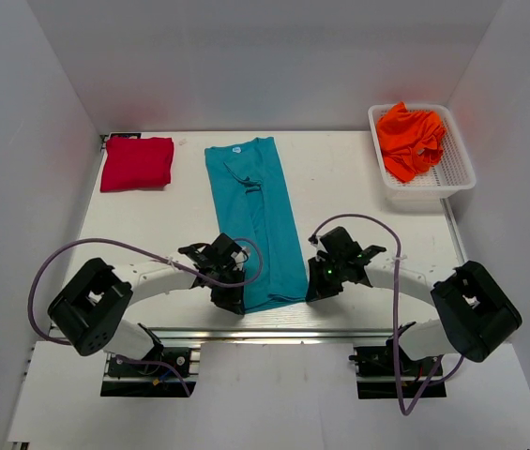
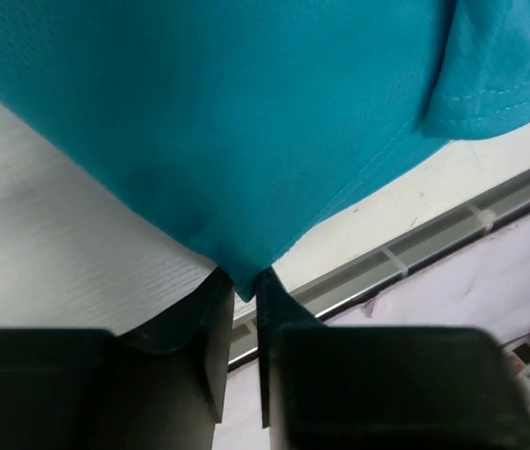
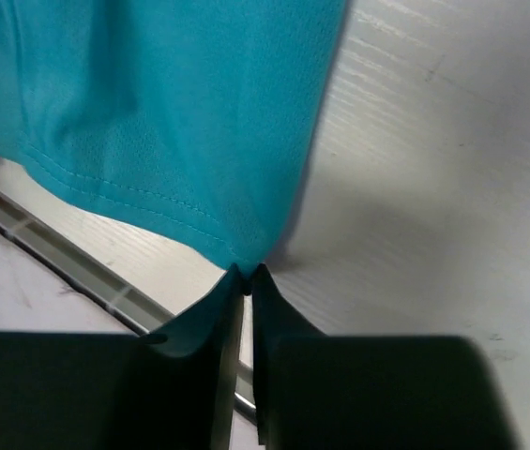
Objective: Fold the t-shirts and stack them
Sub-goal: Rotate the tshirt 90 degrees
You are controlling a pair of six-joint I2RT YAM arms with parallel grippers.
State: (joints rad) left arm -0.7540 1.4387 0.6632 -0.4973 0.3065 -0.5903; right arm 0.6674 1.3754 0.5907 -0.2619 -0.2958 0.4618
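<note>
Here left gripper and right gripper pinch near corners of teal t-shirt.

Teal tee long-folded; red tee squared

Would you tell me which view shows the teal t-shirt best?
The top external view: the whole teal t-shirt lies folded into a long strip. Each wrist view shows only one near corner pinched between its fingers.

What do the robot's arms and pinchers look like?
Left arm and right arm: white tubes, black joints, a purplish cable looping off each. Left gripper and right gripper: black, two flat fingers. A tiny green light glows near the right one.
</note>
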